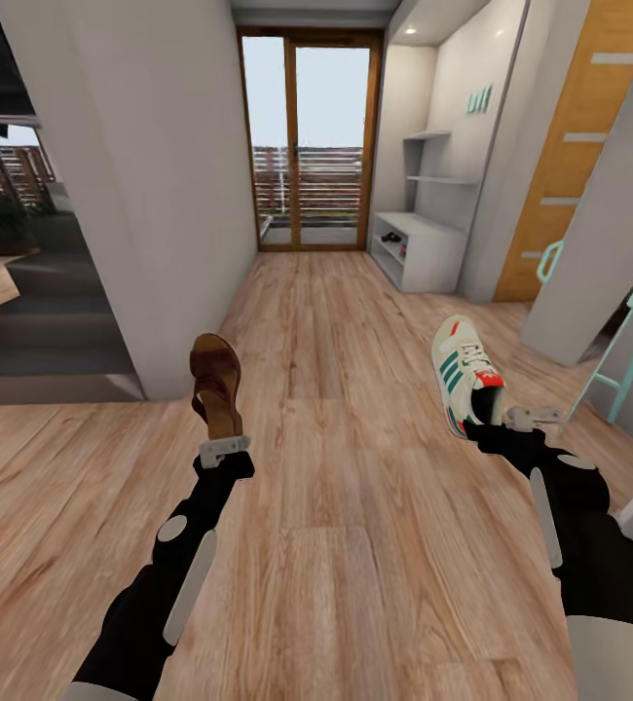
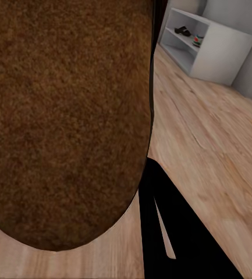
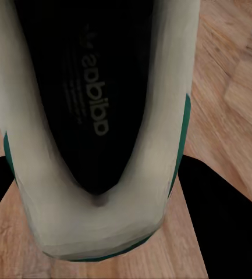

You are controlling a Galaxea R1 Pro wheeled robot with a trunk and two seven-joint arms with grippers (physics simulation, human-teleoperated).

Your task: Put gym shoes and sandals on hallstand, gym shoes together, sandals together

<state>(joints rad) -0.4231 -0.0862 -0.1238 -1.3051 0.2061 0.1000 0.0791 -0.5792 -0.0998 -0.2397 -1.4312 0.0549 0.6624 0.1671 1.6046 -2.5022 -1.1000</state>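
Left jaws (image 1: 225,443) holding brown sandal (image 1: 216,383), right jaws (image 1: 500,417) holding sneaker (image 1: 465,374), insole reading "adidas"

The small items (image 1: 391,238) on the distant pale grey-white hallstand (image 1: 431,255) are shoes.

"adidas" is printed inside the gym shoe (image 3: 96,116).

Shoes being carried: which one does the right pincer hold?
The cream-white gym shoe with green stripes is in the right pincer; the brown sandal is in the left pincer.
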